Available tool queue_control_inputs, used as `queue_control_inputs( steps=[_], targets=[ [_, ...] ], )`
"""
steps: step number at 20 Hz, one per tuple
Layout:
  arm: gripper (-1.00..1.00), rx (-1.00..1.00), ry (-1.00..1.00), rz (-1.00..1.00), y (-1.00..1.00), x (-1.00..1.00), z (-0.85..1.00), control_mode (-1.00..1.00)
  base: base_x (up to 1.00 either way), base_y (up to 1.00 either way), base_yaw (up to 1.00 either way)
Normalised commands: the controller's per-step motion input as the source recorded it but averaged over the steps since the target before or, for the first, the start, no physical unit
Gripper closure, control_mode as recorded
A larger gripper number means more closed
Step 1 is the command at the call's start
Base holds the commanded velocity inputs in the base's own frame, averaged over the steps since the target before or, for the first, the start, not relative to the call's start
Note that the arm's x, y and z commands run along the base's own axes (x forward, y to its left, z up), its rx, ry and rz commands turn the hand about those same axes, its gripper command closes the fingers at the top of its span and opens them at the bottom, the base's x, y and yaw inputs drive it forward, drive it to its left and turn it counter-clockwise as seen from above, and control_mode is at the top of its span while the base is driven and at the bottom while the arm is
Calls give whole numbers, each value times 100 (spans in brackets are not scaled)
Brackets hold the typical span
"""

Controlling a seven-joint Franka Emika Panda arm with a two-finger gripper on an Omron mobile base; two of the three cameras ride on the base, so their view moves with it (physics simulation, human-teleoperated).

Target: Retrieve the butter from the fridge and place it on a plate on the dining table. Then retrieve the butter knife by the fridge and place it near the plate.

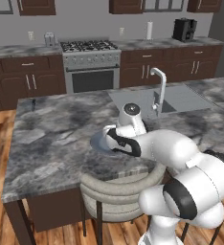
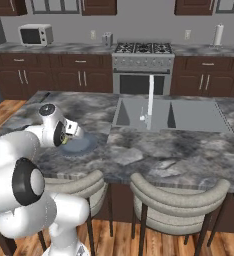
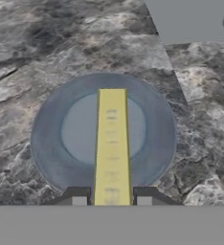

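**Butter held over the plate at the island**

The kitchen is wide and dark-cabineted. A steel stove [image 1: 91,64] stands at the back wall, with a coffee machine [image 1: 184,29] and a paper towel roll [image 1: 149,30] on the counter to one side and a microwave [image 2: 35,35] on the other. In the middle of the room is the dining table [image 1: 51,139], a big island topped in mottled grey stone. It has a sink [image 2: 189,115] with a tall tap [image 2: 150,100] sunk into it and rounded grey stools [image 2: 176,202] tucked along the near edge. The stone looks hard and smooth, so anything small dropped on it could skid.

The white arm bends low over the table, and its gripper [image 3: 111,201] sits just above the plate [image 3: 51,143], a round grey-blue dish lying flat near the table's front edge. The two fingertips are pinched on the butter [image 3: 111,139], one on each long side at its near end, and the yellow stick reaches out across the middle of the plate. I can't tell from here whether it touches the dish or hangs just clear of it.

I'd judge the butter to be light, soft and greasy. A hard squeeze would dent it, and a loose one could let it slide out. Holding it across the narrow width, as now, seems the sensible grip. It is best let go low, over the pale centre of the plate.

A small dark thing [image 1: 33,104] stands near the table's far corner, too small to make out.
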Motion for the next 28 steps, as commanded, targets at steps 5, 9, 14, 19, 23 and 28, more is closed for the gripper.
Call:
queue_control_inputs(
  steps=[5,9,14,19,23,28],
  targets=[
    [100,0,14,0,9,26,-47,-100,0,0,0],
    [100,0,12,0,7,37,-43,-100,0,0,0],
    [100,0,10,0,1,38,-27,-100,0,0,0],
    [100,0,4,0,1,34,-9,-100,0,0,0],
    [100,0,5,0,0,25,-20,-100,0,0,0],
    [100,-1,11,0,0,18,-32,-100,0,0,0]
  ],
)
